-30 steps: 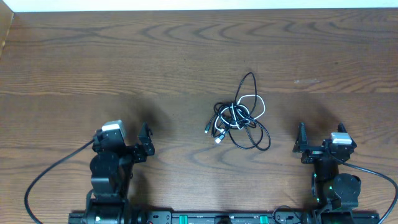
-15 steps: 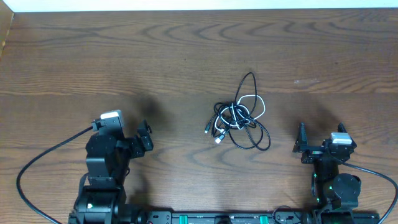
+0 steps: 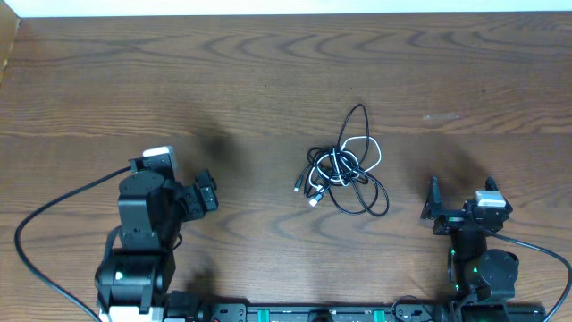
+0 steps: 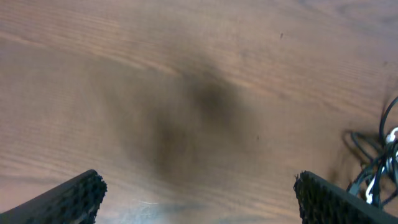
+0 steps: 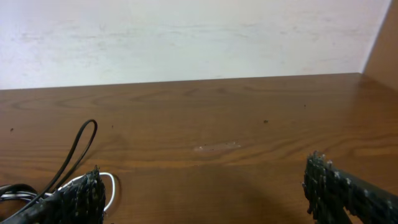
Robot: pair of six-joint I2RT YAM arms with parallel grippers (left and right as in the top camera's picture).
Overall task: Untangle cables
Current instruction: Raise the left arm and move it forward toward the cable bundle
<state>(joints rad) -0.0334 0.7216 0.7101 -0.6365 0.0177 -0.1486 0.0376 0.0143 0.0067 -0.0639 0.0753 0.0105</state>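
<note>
The cables (image 3: 344, 170) lie as one small tangle of thin black and white cords in the middle of the wooden table (image 3: 268, 80), with a black loop reaching toward the far side. My left gripper (image 3: 192, 185) is open, well to the left of the tangle and apart from it. In the left wrist view the left gripper (image 4: 202, 202) holds nothing, and the cables (image 4: 379, 168) show only at the right edge. My right gripper (image 3: 458, 199) is open to the right of the tangle. Between the right gripper's (image 5: 208, 199) fingers is bare wood; the cables (image 5: 81, 149) loop behind its left finger.
A white wall (image 5: 186, 37) rises behind the table's far edge. Thick black arm cables (image 3: 54, 241) curve from both grippers out toward the sides of the table. A corner of the table's left edge (image 3: 9, 45) shows at the top left.
The left arm has risen and swung slightly left, its gripper still open. The right arm and the cables have not moved.
</note>
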